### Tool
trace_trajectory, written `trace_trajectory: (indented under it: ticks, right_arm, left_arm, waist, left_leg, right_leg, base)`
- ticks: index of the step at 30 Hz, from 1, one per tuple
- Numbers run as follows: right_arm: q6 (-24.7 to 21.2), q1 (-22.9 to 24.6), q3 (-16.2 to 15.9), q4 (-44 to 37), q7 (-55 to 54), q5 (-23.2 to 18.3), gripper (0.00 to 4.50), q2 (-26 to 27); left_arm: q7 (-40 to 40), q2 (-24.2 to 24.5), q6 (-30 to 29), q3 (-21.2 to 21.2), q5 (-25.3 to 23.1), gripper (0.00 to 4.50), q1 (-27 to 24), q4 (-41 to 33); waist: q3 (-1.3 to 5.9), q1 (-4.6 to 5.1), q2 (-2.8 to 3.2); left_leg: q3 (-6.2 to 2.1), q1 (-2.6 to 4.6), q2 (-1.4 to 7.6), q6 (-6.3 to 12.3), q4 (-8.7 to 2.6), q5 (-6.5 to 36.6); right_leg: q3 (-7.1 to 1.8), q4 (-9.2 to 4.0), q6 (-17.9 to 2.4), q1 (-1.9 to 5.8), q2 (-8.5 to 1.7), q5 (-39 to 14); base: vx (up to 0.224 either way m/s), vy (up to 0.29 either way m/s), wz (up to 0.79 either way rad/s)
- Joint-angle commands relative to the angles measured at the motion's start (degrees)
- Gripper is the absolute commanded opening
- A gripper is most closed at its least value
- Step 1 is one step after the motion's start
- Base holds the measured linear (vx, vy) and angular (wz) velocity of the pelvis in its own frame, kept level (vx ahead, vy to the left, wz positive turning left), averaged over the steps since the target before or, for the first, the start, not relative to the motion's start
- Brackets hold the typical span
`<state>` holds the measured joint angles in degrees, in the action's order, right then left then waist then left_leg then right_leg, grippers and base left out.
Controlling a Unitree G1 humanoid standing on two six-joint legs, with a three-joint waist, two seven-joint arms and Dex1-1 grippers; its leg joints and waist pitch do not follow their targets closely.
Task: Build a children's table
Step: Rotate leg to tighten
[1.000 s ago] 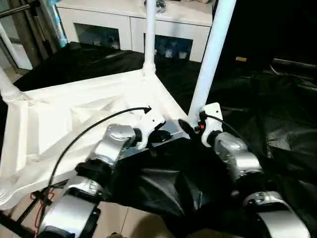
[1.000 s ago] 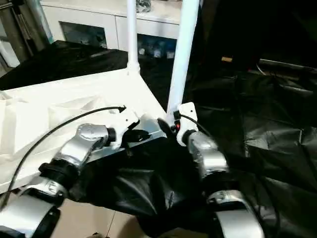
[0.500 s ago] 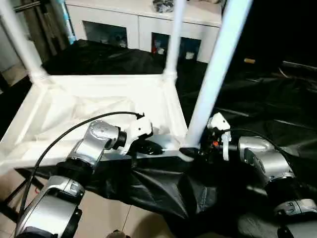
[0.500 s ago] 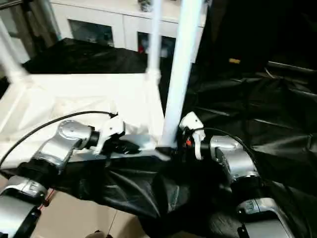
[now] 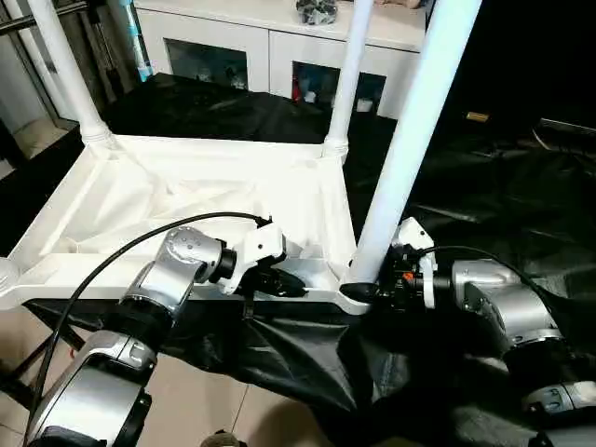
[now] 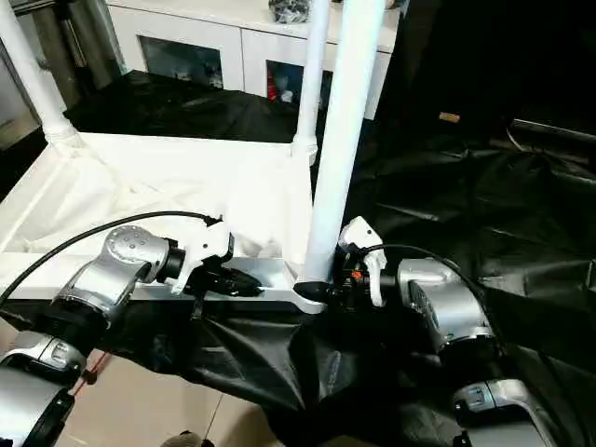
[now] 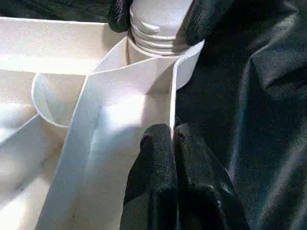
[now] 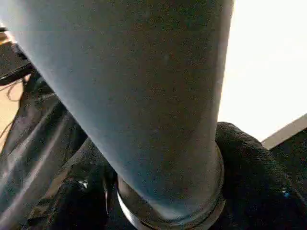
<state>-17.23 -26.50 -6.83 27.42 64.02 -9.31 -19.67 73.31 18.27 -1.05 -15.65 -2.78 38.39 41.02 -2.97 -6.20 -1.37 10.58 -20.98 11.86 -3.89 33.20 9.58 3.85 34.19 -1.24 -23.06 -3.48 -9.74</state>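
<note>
The white tabletop (image 5: 186,186) lies upside down with its ribbed underside up. Three white legs stand in its corner sockets: far left (image 5: 65,70), far right (image 5: 346,84) and near right (image 5: 410,140). My left gripper (image 5: 289,282) is shut on the thin near rim, close to the near-right corner; the left wrist view shows its fingertips (image 7: 158,139) pinching that wall. My right gripper (image 5: 368,291) is closed around the base of the near-right leg at its socket. Black fingers (image 8: 254,177) press on both sides of the leg (image 8: 144,96), whose ridged end (image 7: 160,24) sits in the socket.
A white cabinet with glass doors (image 5: 279,47) stands behind the tabletop. Crumpled black sheeting (image 5: 503,196) covers the ground to the right and under the near edge. Pale floor tiles (image 5: 214,410) show in front. A black cable (image 5: 102,270) loops over my left forearm.
The whole picture has shifted, so the camera has moved. My right gripper's fingers have drawn in around the near-right leg's base. My left gripper stays on the rim.
</note>
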Motion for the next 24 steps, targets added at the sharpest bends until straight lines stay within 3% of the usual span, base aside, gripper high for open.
trace_trajectory:
  ticks: [1, 3, 4, 7, 10, 12, 14, 16, 19, 21, 24]
  right_arm:
    - [0.79, -0.03, -2.54, 1.98, -5.16, 0.59, 2.69, 5.22]
    - [1.90, -1.65, -0.50, 6.41, -14.54, 2.66, 2.68, 7.93]
    - [2.17, -2.38, 0.35, 8.36, -18.35, 3.25, 2.67, 9.11]
    - [2.03, -5.15, 3.33, 14.20, -31.16, 4.36, 2.67, 13.42]
    - [1.63, -6.66, 5.08, 16.59, -36.93, 4.11, 2.67, 15.68]
    - [4.58, -8.35, 6.52, 19.76, -42.51, 4.59, 2.67, 18.31]
    - [7.00, -8.60, 5.94, 20.40, -42.85, 5.43, 2.67, 18.70]
    - [8.54, -8.75, 5.91, 20.34, -40.87, 4.87, 3.22, 18.78]
    - [8.92, -9.06, 6.51, 20.13, -38.03, 3.76, 3.38, 18.28]
    - [9.58, -8.67, 5.29, 18.92, -35.00, 4.39, 3.77, 16.85]
    - [10.40, -8.03, 3.85, 17.49, -30.55, 4.45, 3.77, 15.00]
  left_arm:
    - [-7.02, -3.90, -1.33, 1.32, 0.59, 0.00, 1.48, -1.31]
    - [-10.46, -5.35, -2.90, 1.57, -0.08, 0.00, 1.77, -1.24]
    - [-12.46, -6.15, -3.63, 1.63, -0.59, 0.00, 2.06, -0.93]
    - [-19.01, -9.68, -6.12, 2.28, -1.29, 0.00, 3.19, 0.31]
    - [-22.19, -11.67, -7.15, 2.54, -1.46, 0.00, 3.88, 0.80]
    - [-24.36, -14.32, -8.46, 2.63, -1.37, 0.00, 3.94, -0.16]
    - [-24.31, -15.03, -8.64, 2.48, -1.25, 0.00, 3.76, -0.75]
    - [-24.00, -15.27, -8.38, 2.14, -1.21, 0.00, 3.54, -1.18]
    - [-23.56, -14.69, -7.92, 2.02, -1.40, 0.00, 3.32, -1.21]
    - [-22.54, -13.71, -7.10, 1.86, -1.41, 0.00, 3.24, -0.90]
    - [-21.01, -12.64, -6.08, 1.69, -1.57, 0.00, 3.10, -0.78]
  waist:
    - [3.60, 0.50, -0.27]
    - [3.52, 1.07, -0.18]
    - [3.43, 1.94, -0.16]
    - [3.48, 2.59, -0.04]
    - [3.56, 3.12, 0.03]
    - [3.70, 3.10, 0.17]
    - [3.76, 2.99, 0.09]
    - [3.85, 2.87, 0.04]
    - [3.97, 2.84, 0.11]
    - [3.94, 2.78, 0.10]
    - [3.89, 2.73, 0.09]
  left_leg:
    - [-0.49, 0.83, 1.72, 0.72, -3.65, 12.27]
    - [-0.68, 1.02, 1.64, -0.43, -3.84, 13.88]
    - [-0.93, 0.86, 1.58, -1.23, -4.03, 15.36]
    - [-0.85, 1.10, 1.55, -1.37, -3.91, 16.28]
    - [-0.76, 1.13, 1.35, -1.16, -3.77, 16.16]
    - [-0.71, 1.09, 1.40, -0.74, -3.74, 15.14]
    - [-0.58, 1.05, 1.40, -0.25, -3.63, 14.83]
    - [-0.50, 0.86, 1.34, 0.49, -3.61, 13.80]
    - [-0.46, 0.76, 1.36, 1.34, -3.57, 12.32]
    - [-0.44, 0.76, 1.37, 1.68, -3.54, 12.08]
    - [-0.45, 0.69, 1.38, 2.08, -3.54, 12.37]
  right_leg:
    - [-2.61, -4.18, -9.97, 2.57, -4.79, -17.30]
    - [-2.55, -4.54, -9.57, 2.43, -4.86, -19.87]
    - [-2.43, -4.64, -9.20, 2.55, -4.81, -21.81]
    - [-2.60, -4.71, -9.66, 2.26, -4.68, -20.80]
    - [-2.65, -4.83, -9.89, 2.27, -4.55, -20.19]
    - [-2.69, -4.66, -10.32, 2.34, -4.56, -17.90]
    - [-2.71, -4.61, -10.44, 2.39, -4.56, -16.44]
    - [-2.77, -4.40, -10.77, 2.67, -4.53, -14.44]
    - [-2.73, -4.11, -11.36, 2.86, -4.38, -11.98]
    - [-2.66, -4.06, -11.71, 2.91, -4.34, -11.34]
    - [-2.66, -4.19, -11.60, 3.05, -4.40, -11.71]
  base:
    - [0.000, 0.000, 0.00]
    - [0.000, 0.000, 0.00]
    - [0.000, 0.000, 0.00]
    - [0.000, 0.000, 0.00]
    - [0.000, 0.000, 0.00]
    - [0.000, 0.000, 0.00]
    - [0.000, 0.000, 0.00]
    - [0.000, 0.000, 0.00]
    - [0.000, 0.000, 0.00]
    - [0.000, 0.000, 0.00]
    - [0.000, 0.000, 0.00]
